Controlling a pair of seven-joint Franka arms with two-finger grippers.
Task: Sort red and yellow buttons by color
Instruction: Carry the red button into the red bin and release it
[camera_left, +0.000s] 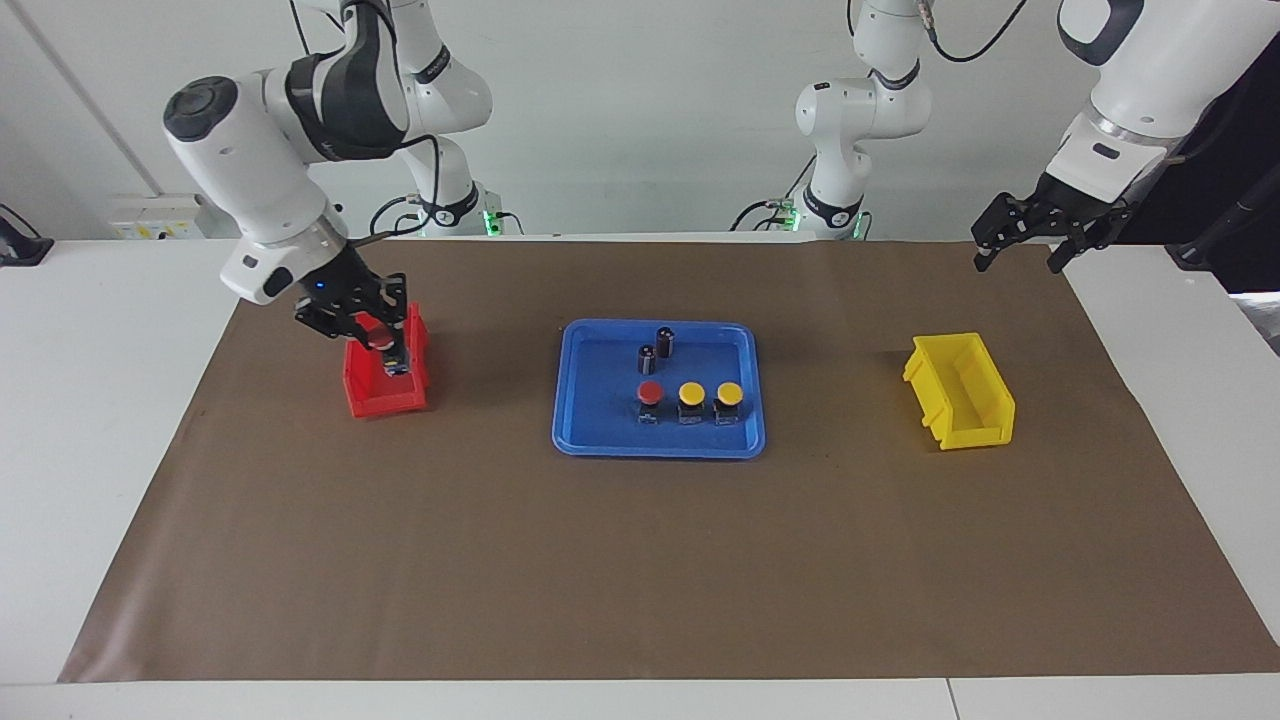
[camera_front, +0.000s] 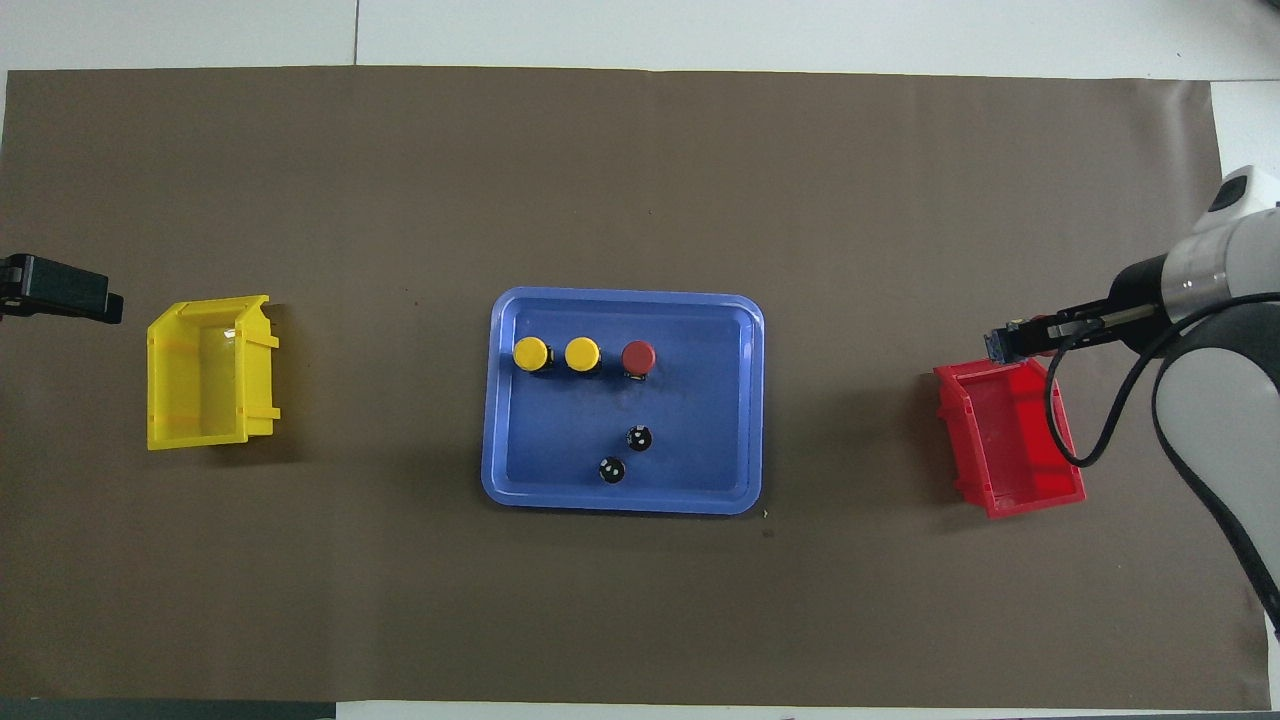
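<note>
Glossy plastic blue tray, red bin, yellow bin; matt brown paper-like mat; smooth white table.

No legible text, label, brand, number or sign found in either view.
</note>
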